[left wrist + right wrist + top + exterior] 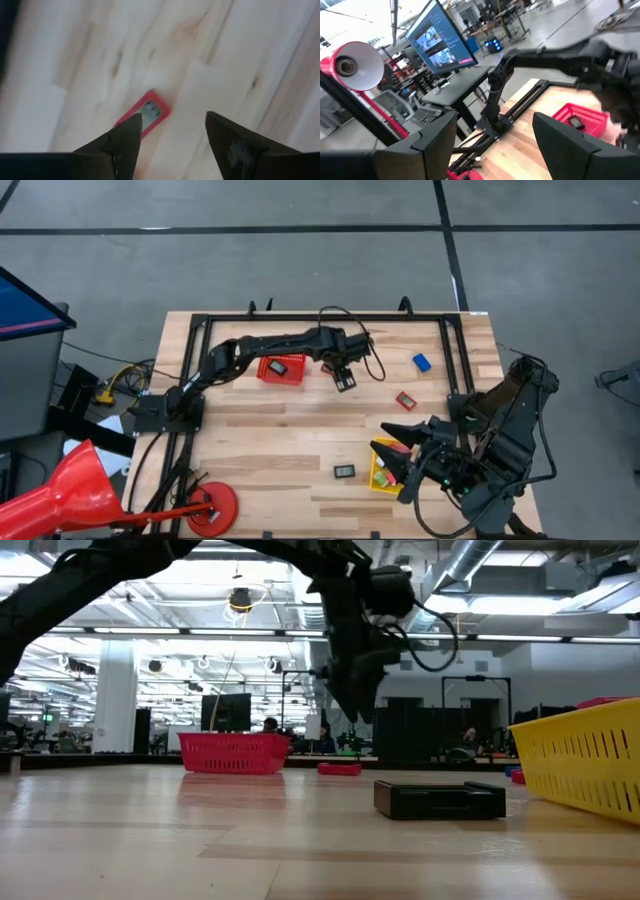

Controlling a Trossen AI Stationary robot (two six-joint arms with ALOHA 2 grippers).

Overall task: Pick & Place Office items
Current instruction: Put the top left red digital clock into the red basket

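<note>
My left gripper is open and hovers low over the far middle of the table, just right of the red mesh basket. Straight below it lies a flat red-framed item with a pale face, at the left fingertip in the left wrist view. One dark item lies inside the basket. A blue block, a second red-framed item and a dark rectangle lie flat on the wood. My right gripper is open above the yellow bin, which holds pink and green pieces.
A black frame rail runs around the far part of the table. A red lamp with its round base stands at the near left corner. In the low view the dark rectangle lies to the left of the yellow bin.
</note>
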